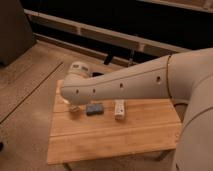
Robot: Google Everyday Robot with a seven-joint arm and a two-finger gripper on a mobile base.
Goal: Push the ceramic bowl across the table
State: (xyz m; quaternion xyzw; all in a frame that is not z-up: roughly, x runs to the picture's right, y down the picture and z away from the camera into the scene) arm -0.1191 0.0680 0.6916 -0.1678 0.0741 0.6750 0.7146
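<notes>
The table (115, 135) has a pale wooden plank top and fills the middle of the camera view. My big cream-white arm (130, 85) reaches from the right across the table's back half, its rounded end (75, 82) over the back left corner. My gripper is hidden behind that end of the arm. The dark ceramic bowl does not show; the arm covers the back left part of the table. A small pale thing (75, 107) peeks out under the arm's end; I cannot tell what it is.
A blue-grey sponge (94, 108) lies just in front of the arm. A small white oblong object (119, 109) lies to its right. Speckled floor surrounds the table; a dark wall with a ledge (100, 32) runs behind. My body (197, 130) blocks the right side.
</notes>
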